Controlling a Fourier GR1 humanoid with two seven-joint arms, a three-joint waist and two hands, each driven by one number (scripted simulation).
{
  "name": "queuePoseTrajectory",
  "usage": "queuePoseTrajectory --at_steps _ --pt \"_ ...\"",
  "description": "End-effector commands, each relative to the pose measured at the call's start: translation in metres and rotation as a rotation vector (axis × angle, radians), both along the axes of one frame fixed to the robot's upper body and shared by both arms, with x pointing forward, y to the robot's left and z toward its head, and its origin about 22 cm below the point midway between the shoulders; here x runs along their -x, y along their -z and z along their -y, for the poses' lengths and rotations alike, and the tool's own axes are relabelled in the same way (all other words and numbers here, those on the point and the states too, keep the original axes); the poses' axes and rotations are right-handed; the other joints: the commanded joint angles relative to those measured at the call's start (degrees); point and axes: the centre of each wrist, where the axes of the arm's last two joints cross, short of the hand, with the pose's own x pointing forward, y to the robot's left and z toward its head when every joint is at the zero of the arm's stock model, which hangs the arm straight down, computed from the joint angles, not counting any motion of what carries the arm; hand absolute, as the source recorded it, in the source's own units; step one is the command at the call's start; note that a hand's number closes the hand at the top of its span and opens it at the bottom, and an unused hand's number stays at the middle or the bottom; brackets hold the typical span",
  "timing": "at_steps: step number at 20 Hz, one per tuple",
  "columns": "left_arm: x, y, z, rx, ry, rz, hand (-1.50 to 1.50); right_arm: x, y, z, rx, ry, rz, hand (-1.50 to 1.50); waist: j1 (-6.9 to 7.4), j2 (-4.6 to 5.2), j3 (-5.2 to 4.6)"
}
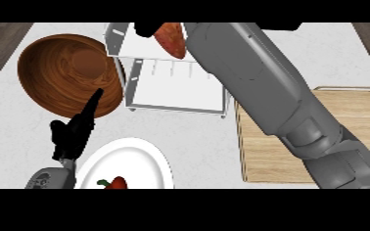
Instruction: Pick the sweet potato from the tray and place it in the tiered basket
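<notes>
The sweet potato point(171, 40), reddish-brown and tapered, hangs over the upper tier of the white tiered basket point(175, 85) at the top middle. My right hand point(147, 29) is curled round its top end; only a dark part of the hand shows at the view's upper edge, with the grey forearm reaching up from the lower right. The wooden tray point(347, 112) lies at the right, partly hidden under that forearm. My left hand point(74, 129) rests at the lower left, fingers straight, pointing up toward the bowl.
A large brown wooden bowl point(69, 73) sits at the left, touching the basket's side. A white plate point(141, 164) with a red vegetable point(115, 182) on it lies at the lower middle, beside my left hand.
</notes>
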Motion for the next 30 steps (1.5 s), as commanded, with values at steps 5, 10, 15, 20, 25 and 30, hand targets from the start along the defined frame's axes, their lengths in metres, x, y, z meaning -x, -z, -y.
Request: queuePoseTrajectory --at_steps 5,10,15,20,25,30 --pt "-0.023 -0.02 0.043 0.071 0.139 0.112 0.0 -0.013 0.018 -0.007 -0.229 0.056 -0.304 1.5 -1.5 -0.6 -0.02" --pt "-0.021 -0.019 0.052 0.066 0.174 0.124 0.0 -0.02 0.02 -0.005 -0.329 0.075 -0.384 -1.5 -0.52 -0.42 -0.04" --pt "-0.019 -0.021 0.052 0.064 0.157 0.114 0.0 -0.02 0.012 -0.008 -0.397 0.132 -0.267 -1.5 -1.54 -0.75 0.01" --pt "-0.016 -0.023 0.037 0.069 0.12 0.111 0.0 -0.036 0.001 0.029 -0.385 0.368 -0.045 -1.5 -2.96 -1.14 0.01" --pt "-0.01 -0.015 0.033 0.06 0.09 0.119 0.0 -0.047 -0.025 0.093 -0.461 0.555 0.146 -1.5 -4.62 -1.56 0.08" --pt "-0.006 -0.005 0.036 0.066 0.069 0.079 0.0 -0.041 -0.032 0.155 -0.596 0.573 0.231 -1.5 -5.93 -1.73 0.16"
